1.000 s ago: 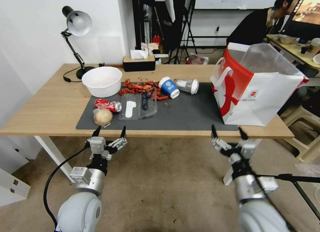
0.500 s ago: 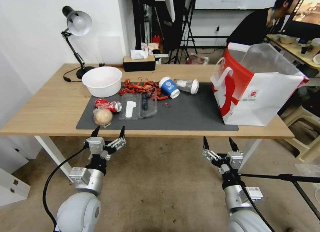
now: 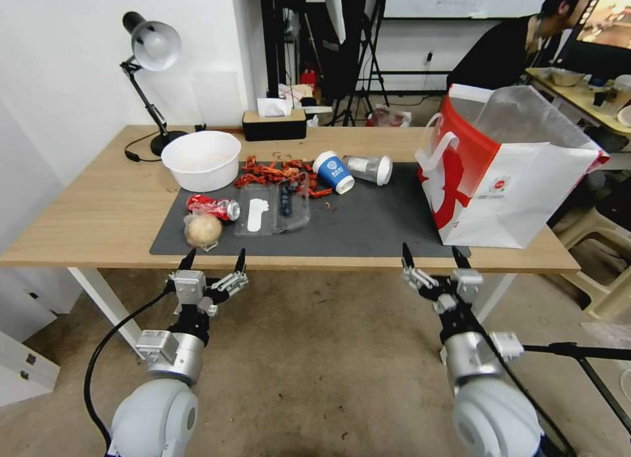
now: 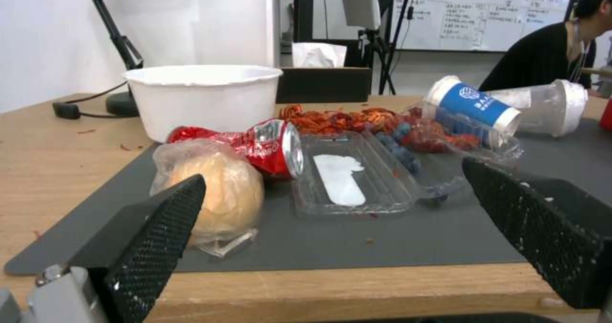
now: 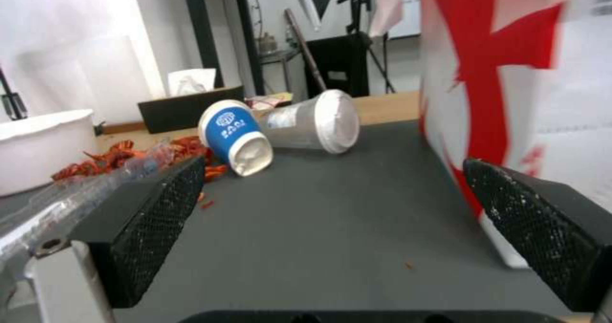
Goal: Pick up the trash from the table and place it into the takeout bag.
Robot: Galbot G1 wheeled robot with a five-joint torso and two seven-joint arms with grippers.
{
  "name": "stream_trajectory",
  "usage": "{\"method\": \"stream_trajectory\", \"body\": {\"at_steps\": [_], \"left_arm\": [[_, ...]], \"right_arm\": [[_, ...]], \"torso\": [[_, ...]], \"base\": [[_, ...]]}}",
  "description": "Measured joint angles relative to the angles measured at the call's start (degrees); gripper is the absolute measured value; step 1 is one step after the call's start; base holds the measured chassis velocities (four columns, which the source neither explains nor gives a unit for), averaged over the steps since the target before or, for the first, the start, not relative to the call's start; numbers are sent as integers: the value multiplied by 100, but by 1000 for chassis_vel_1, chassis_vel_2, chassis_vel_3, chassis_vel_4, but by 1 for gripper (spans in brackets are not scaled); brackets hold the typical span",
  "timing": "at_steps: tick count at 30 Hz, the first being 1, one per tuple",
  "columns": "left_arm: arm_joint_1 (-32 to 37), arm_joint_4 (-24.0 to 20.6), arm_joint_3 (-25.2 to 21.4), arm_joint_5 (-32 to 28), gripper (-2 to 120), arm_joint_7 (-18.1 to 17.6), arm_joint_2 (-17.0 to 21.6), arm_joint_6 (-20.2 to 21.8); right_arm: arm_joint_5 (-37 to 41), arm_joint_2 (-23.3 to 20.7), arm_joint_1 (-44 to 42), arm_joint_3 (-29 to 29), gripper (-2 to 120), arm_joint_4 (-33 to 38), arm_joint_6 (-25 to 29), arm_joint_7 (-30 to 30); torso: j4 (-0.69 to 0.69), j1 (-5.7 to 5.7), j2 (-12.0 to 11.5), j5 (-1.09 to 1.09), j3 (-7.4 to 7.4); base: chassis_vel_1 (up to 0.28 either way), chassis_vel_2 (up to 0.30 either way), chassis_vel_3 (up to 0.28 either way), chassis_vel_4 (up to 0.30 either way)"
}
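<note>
The robot is facing the long light-wood bench point(image 3: 98, 214) with its dark grey mat point(image 3: 368, 227), and no piece of trash is in a grasp yet, so the step in hand looks like the approach before the first pick. The left claw point(image 3: 213, 261) is hovering just off the bench's near edge with its fingers spread wide apart and empty, aimed at the plastic-wrapped tan ball point(image 4: 213, 191) on the mat's near left corner; the crushed red can point(image 4: 255, 144) is lying just behind that ball, touching or nearly touching it. The right claw point(image 3: 430, 258) is also holding its fingers apart and empty at the near edge, close beside the large boxy white paper takeout bag with the red side point(image 3: 506, 174), which is standing open on the mat's right end. The blue paper cup point(image 5: 234, 136) and the clear plastic cup point(image 5: 312, 122) are lying on their sides together mid-mat, near scattered red food scraps point(image 3: 276, 171).

The next move probably calls for reaching the right claw forward to the blue paper cup and closing on it.
</note>
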Motion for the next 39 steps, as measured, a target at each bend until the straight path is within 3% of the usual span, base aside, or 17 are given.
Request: {"method": "stream_trajectory", "body": {"at_steps": [7,14,26,39], "left_arm": [[13,20,-2,68,100,1,-63,0],[7,53,-4,104,100,2,-101,4],[-67,123,-39,115,100,-1,-112,34],[-92,152,-61,107,100,-11,-173,33]], "right_arm": [[1112,-559,1462,-577,100,-695,-347,25],[1688,-697,2585,-1138,100,-1068,-885,480],[2216,-234,4960,-2613,100,-3100,-1286,662],[2936,189,6166,-3319,100,-4230,-1891,639]], "torso": [[0,0,0,0,0],[-2,0,-1,0,0],[0,0,-1,-1,0],[0,-1,-1,0,0]], "base": [[0,0,0,0],[0,0,0,0],[0,0,0,0],[0,0,0,0]]}}
